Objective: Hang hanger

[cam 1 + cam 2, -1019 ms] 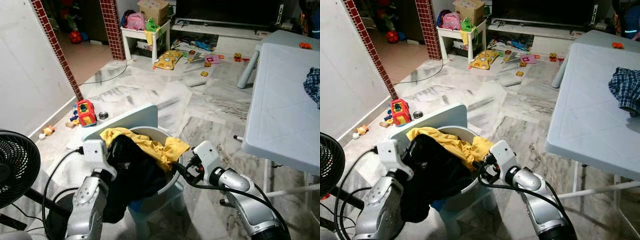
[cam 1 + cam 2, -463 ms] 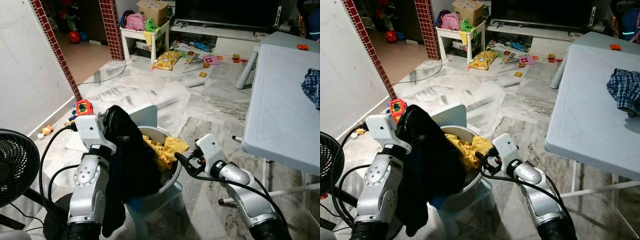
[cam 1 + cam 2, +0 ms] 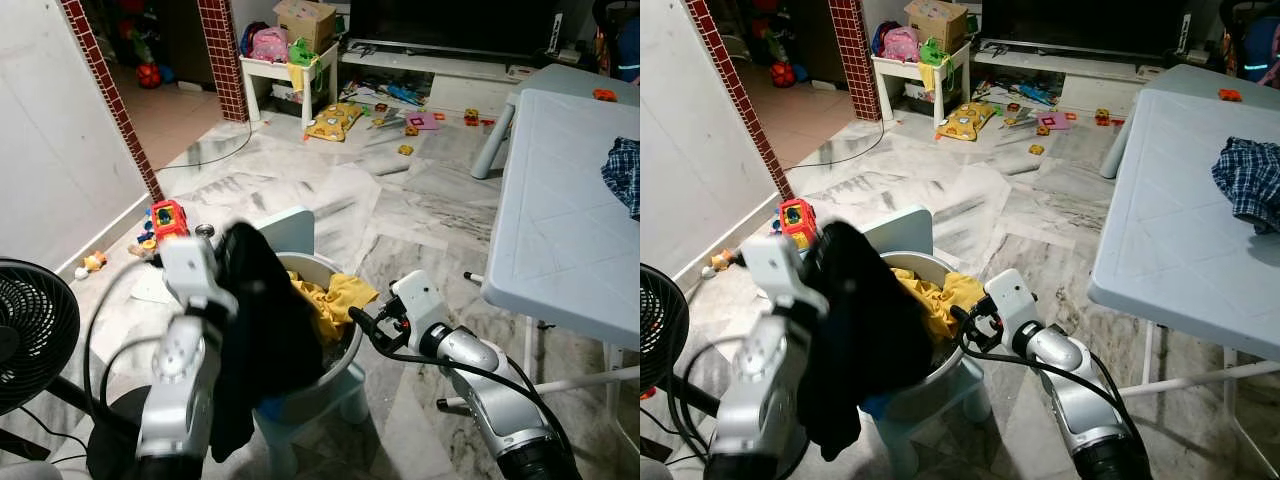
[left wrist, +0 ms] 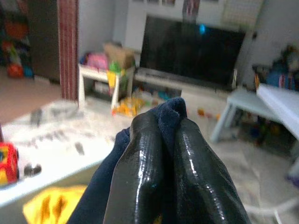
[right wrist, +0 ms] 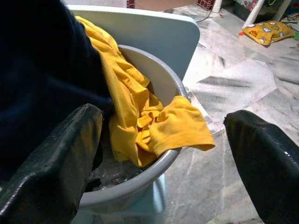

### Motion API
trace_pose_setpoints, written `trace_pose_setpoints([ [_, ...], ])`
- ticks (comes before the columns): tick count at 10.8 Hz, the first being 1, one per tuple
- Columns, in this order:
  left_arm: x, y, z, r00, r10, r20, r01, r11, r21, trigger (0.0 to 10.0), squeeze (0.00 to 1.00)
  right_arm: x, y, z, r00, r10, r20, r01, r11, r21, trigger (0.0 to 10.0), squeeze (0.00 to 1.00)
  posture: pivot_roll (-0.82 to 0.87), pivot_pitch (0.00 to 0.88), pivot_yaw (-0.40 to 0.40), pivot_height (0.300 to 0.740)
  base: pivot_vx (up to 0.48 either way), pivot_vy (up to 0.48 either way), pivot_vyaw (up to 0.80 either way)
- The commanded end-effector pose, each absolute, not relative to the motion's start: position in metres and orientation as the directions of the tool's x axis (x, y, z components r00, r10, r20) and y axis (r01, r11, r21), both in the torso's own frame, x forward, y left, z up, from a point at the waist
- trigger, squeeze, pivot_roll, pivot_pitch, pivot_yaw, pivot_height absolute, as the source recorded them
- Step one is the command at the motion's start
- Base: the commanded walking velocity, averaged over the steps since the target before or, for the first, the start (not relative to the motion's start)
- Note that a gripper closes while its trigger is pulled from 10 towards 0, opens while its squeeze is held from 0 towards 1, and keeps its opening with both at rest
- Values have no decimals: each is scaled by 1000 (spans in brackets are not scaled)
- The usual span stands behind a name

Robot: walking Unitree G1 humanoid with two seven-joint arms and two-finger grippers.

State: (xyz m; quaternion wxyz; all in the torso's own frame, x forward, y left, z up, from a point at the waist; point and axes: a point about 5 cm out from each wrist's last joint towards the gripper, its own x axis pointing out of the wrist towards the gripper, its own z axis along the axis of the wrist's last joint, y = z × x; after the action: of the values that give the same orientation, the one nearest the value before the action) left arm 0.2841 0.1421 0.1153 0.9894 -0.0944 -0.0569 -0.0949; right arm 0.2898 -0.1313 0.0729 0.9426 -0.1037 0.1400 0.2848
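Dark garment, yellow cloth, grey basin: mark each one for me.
dark garment (image 3: 268, 320), left eye view, middle of hanging fabric.
yellow cloth (image 5: 161, 128), right wrist view, fold over the rim.
grey basin (image 5: 159, 79), right wrist view, inner wall.

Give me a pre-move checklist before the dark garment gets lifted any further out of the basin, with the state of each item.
1. Left pincer shut on the dark garment: ok, cloth bunched between the fingers.
2. Garment free of the basin: cannot tell, its lower part hangs over the near rim.
3. Yellow cloth left behind in the basin: ok, draped over the rim, though it touches the dark garment.
4. Right pincer open and ready: ok, holding nothing, beside the basin.
5. Hanger in sight: not ok.
6. Table at the right has bare surface: ok, a plaid cloth lies at its far side.
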Motion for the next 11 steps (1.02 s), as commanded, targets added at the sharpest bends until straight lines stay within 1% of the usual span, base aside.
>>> trace_pose_setpoints([
  [1,279,143,102,979,-194,66,202,964,-170,0,0,288,-133,71,799,502,-331,-564,817,-123,10000,0,-150,0,33,740,0,0,0],
  [4,273,147,88,980,-201,9,200,966,-165,0,0,288,-133,71,798,503,-332,-565,816,-122,10000,0,-149,0,33,740,0,0,0],
  [5,269,149,80,977,-212,-35,204,966,-161,510,0,287,-132,70,795,506,-335,-568,814,-119,10000,0,-149,0,32,740,0,0,0],
  [6,266,149,73,971,-226,-75,212,963,-165,2745,0,285,-132,68,790,509,-342,-573,812,-115,10000,0,-148,0,30,740,0,0,0],
  [7,258,153,58,961,-229,-158,204,966,-159,4980,0,281,-132,64,772,519,-366,-589,801,-107,10000,0,-150,0,27,740,0,0,0],
  [8,254,155,52,955,-224,-193,197,969,-150,9608,0,279,-131,63,766,525,-371,-595,797,-102,10000,0,-150,0,26,740,0,0,0],
  [9,248,157,42,945,-209,-250,178,974,-141,10000,0,277,-131,62,756,534,-379,-606,790,-96,10000,0,-149,0,22,740,0,0,0],
  [11,242,157,34,931,-211,-299,181,975,-128,10000,0,276,-131,61,751,538,-384,-611,786,-95,10000,0,-148,0,18,740,0,0,0],
])
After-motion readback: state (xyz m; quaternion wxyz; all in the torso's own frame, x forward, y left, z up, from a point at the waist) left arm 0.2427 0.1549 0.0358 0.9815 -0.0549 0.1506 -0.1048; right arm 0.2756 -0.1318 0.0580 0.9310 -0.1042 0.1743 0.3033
